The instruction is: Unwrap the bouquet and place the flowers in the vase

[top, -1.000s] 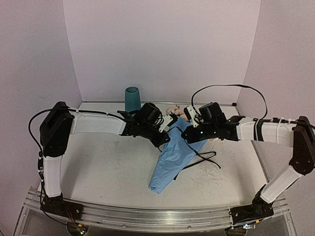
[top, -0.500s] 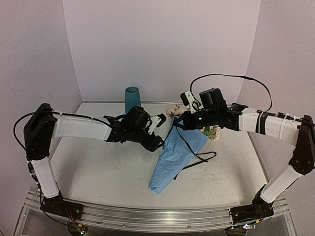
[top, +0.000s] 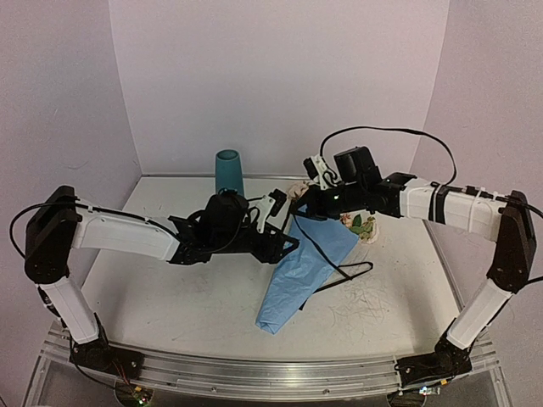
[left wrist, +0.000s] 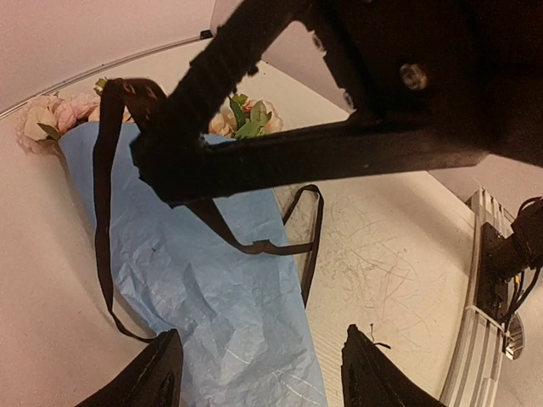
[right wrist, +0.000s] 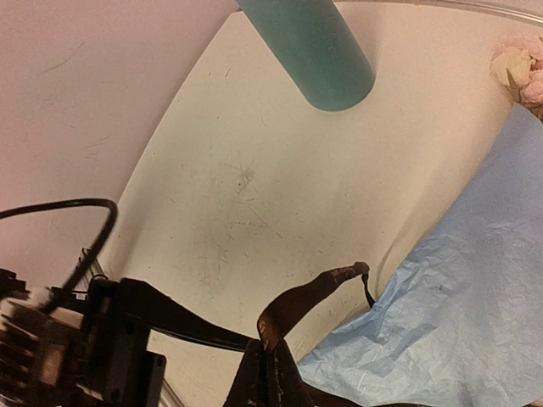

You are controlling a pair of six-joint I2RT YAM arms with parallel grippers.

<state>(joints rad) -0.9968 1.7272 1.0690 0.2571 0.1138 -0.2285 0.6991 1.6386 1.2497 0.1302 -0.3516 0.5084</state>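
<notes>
Right gripper (top: 305, 203), pinched shut on the thin black ribbon (top: 325, 259), holds a strand up off the bouquet (top: 299, 273). The bouquet's blue paper cone lies on the worktop (top: 170, 297) at the centre of the overhead frame, narrow end toward the bottom. Left gripper (top: 287, 244) hovers just beside the cone's left edge, jaws spread wide and holding nothing. Pale pink flowers (top: 298, 188) poke from the cone's wide upper end. The teal vase (top: 227, 172) stands upright, upper left of centre.
</notes>
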